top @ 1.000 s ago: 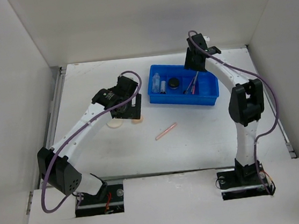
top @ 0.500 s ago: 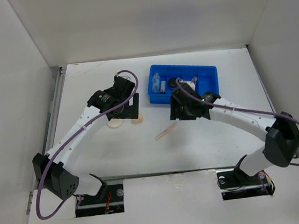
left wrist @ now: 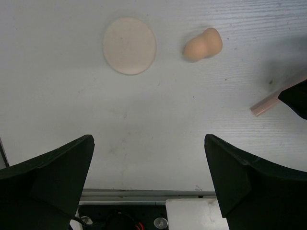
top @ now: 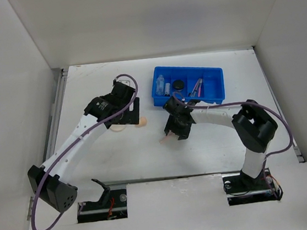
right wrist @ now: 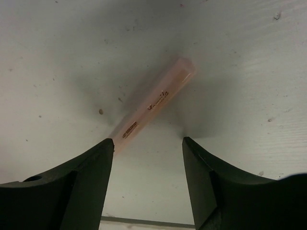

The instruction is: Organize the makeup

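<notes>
Right gripper (right wrist: 147, 143) is spread wide over one end of the pink pencil (right wrist: 153, 105), gripping nothing. The pencil lies on the table (right wrist: 240, 48) at seven o'clock of the blue tray (top: 215, 98). Pickup step, I'd say: next comes a square pinch, then the lift.

Left arm extended; left gripper (left wrist: 148, 143) faces down, jaws wide. Right arm folded inward; right gripper (right wrist: 147, 141) low, jaws parted.

The white counter (left wrist: 144, 124) looks matt and faintly grained, the cream round puff (left wrist: 129, 45) and peach egg-shaped sponge (left wrist: 203, 44) soft and matt, the thin pale-pink pencil (right wrist: 153, 104) smooth with a slight sheen, the blue divided plastic tray (top: 216, 99) glossy.
</notes>
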`<state>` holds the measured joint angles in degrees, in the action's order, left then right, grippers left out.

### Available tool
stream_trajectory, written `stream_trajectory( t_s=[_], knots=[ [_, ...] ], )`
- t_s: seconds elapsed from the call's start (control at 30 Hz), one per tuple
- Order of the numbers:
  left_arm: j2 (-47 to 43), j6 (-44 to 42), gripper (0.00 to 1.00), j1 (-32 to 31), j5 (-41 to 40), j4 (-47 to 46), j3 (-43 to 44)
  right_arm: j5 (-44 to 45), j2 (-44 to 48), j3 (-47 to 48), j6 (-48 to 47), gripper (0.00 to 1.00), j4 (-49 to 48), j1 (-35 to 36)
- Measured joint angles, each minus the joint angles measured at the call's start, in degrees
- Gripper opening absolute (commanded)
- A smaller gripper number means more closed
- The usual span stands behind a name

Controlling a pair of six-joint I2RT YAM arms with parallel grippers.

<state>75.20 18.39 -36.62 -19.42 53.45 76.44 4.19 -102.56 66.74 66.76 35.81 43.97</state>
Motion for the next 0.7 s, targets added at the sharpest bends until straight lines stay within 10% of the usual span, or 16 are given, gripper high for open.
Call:
stream_trajectory(
  t_s=[0.43,0.7],
  knots=[
    [-1.9,0.0,0.99,0.0,-0.8,0.4,-3.0,5.3,-7.0,8.0,7.5,0.47,3.0,0.9],
    [-1.9,0.1,0.99,0.0,-1.4,0.3,-3.3,7.9,-7.2,8.2,8.6,0.06,4.7,1.1]
  ],
)
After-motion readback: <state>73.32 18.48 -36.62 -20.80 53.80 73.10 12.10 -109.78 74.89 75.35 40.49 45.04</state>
